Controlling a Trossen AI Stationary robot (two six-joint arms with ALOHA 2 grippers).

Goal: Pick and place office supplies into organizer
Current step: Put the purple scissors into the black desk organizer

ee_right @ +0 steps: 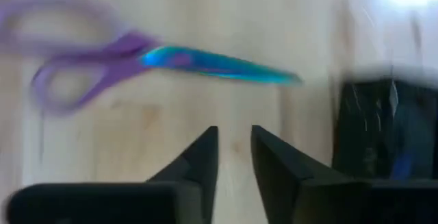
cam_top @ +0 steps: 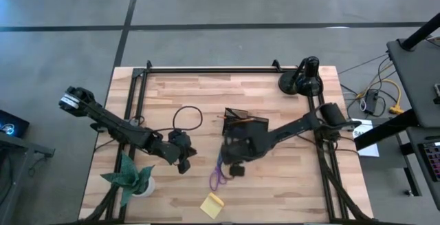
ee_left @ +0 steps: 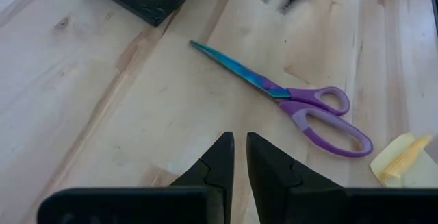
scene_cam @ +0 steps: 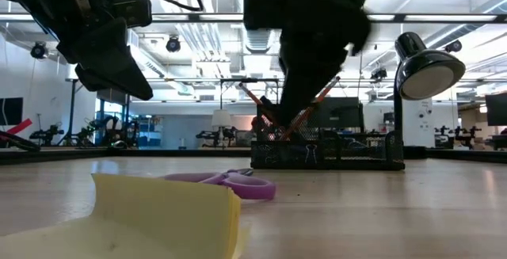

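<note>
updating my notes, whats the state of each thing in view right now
scissors: closed, flat on the table, unheld
sticky-note pad: on the table, one edge curled up
organizer: upright, pencils leaning inside
left pincer: nearly shut, empty
right pincer: slightly open, empty, above the scissors

A: Do you see any words, numbers or brand marks that can be read?

B: No, I find none. The scissors [ee_left: 301, 101] lying ahead of the left fingers carry no print that I can read, and the yellow note pad [ee_left: 400, 159] beside them is blank.

A: And the dark tray [scene_cam: 329, 152]?

B: No label on it that I can make out.
</note>
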